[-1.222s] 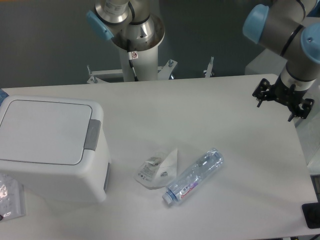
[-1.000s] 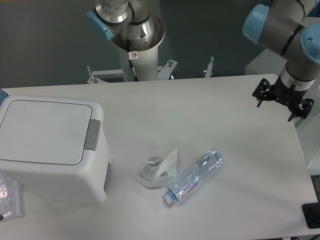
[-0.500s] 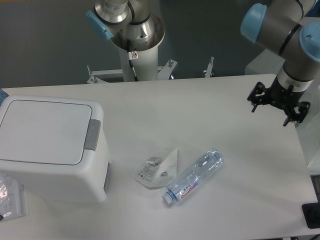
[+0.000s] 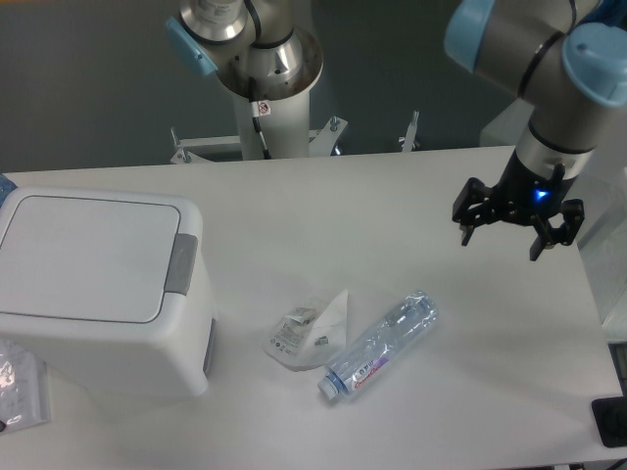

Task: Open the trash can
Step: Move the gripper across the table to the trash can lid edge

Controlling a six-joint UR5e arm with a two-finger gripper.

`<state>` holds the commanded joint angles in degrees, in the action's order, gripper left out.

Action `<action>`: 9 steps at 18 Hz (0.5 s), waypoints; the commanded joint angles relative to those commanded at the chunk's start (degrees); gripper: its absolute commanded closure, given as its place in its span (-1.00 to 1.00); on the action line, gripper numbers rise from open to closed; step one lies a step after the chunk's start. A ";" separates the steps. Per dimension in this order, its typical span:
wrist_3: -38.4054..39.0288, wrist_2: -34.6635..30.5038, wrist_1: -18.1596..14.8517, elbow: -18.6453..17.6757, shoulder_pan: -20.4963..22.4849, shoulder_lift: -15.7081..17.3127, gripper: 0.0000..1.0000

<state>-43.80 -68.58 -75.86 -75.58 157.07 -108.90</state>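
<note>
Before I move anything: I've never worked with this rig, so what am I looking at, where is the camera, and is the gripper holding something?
This is one fixed camera looking down at a white table from above its front edge. The grey and blue jointed machine at the upper right is the robot arm; its black two-finger gripper hangs over the right side of the table, fingers spread, holding nothing. The white column at the back is a robot base. On the left stands the trash can, lid shut, with its grey push-button on the edge facing the middle of the table. Near the middle lie a crumpled plastic wrapper and a clear plastic bottle on its side. A clear bag sits at the bottom left corner.
</note>
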 joint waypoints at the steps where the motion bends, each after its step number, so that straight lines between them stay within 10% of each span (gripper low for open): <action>1: 1.77 2.72 1.05 0.00 -1.06 0.27 -1.00; 9: 6.35 7.93 4.31 -1.32 -9.15 1.85 -1.00</action>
<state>-37.44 -60.65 -71.54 -76.90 147.92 -107.05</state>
